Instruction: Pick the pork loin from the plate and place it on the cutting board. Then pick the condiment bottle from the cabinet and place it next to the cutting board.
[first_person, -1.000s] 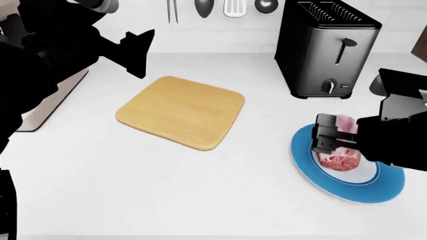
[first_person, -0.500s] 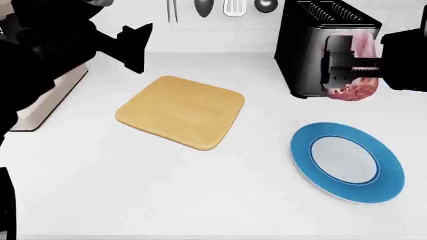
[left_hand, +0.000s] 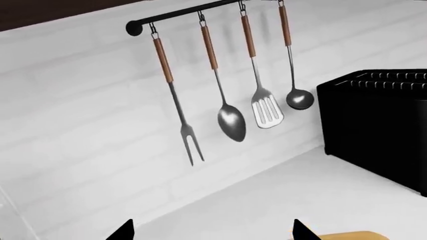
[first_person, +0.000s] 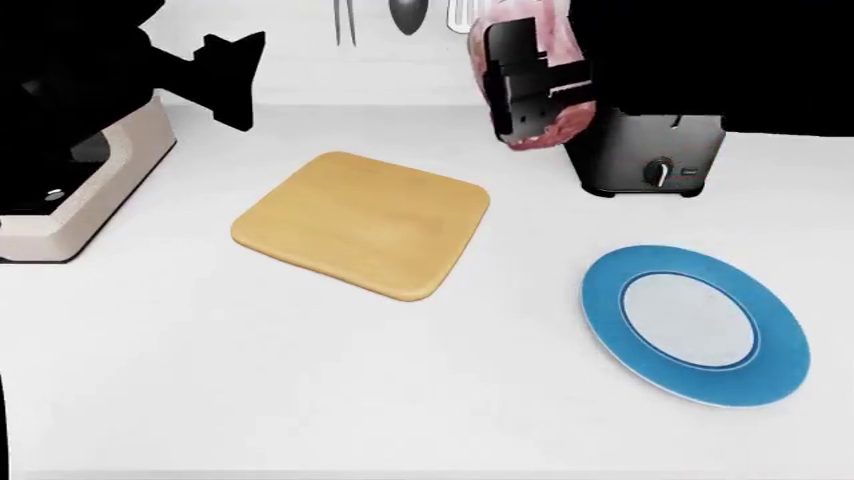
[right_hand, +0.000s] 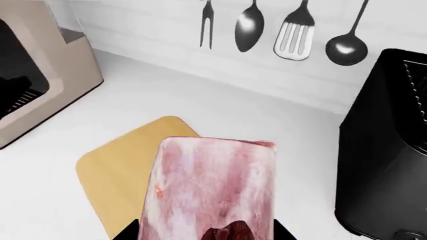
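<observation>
The pork loin (first_person: 531, 70) hung in the air, clamped in the right gripper (first_person: 523, 85), beside the toaster (first_person: 650, 150) and beyond the cutting board (first_person: 362, 222). The plate (first_person: 694, 325) sat bare. The left gripper (first_person: 227, 75) hovered apart, apparently spread and holding nothing.

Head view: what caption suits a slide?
Right gripper carries pink marbled pork loin above the counter, toward tan wooden cutting board.

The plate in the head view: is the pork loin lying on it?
No, the plate is bare; the right gripper holds the pork loin aloft.
</observation>
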